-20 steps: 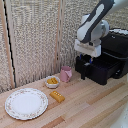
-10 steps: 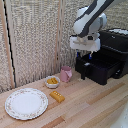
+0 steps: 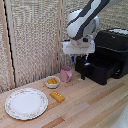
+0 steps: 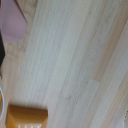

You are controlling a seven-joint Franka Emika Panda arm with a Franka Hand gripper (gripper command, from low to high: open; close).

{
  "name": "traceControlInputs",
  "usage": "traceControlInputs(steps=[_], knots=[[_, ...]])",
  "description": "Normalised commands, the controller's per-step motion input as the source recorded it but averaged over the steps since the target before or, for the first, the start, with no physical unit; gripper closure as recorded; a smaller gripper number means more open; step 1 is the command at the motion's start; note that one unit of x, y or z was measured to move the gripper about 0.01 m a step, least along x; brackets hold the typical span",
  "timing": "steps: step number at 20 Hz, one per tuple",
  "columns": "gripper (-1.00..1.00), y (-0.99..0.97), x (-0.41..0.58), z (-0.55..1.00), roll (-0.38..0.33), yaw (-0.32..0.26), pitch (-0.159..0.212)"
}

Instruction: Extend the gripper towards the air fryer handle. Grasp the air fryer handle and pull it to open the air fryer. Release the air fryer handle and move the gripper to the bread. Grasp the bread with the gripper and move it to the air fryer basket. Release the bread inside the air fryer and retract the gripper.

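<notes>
STEP: approach bread | TOOL (image 3: 80, 60): raised, empty, fingers apart, just off the air fryer basket (image 3: 101, 68), drawn open | BREAD (image 3: 57, 96): flat on table (image 3: 95, 107), below tool toward exterior view's left, long axis diagonal | NEXT: descend toward it.

- Bench (image 3: 95, 102): pale wood, visible grain, matt.
- Air fryer (image 3: 112, 42): black plastic, glossy top.
- Plate (image 3: 26, 103): glazed ceramic look, patterned rim.
- Cup (image 3: 66, 74): pink, matt.
- Backdrop (image 3: 35, 40): woven, rough-textured screen.
</notes>
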Motion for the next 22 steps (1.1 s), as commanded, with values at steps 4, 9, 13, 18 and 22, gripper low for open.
traceControlInputs(steps=[4, 9, 13, 18, 22], knots=[[-1.00, 0.35, 0.061, 0.04, 0.106, 0.172, -0.082], [-1.00, 0.30, -0.002, 0.06, 0.212, 0.120, -0.166], [-1.00, 0.39, -0.192, 0.05, 0.247, 0.103, -0.171], [-1.00, 0.58, -0.174, -0.12, 0.174, 0.092, -0.042], [-1.00, 0.77, -0.146, -0.25, 0.048, 0.068, 0.044]])
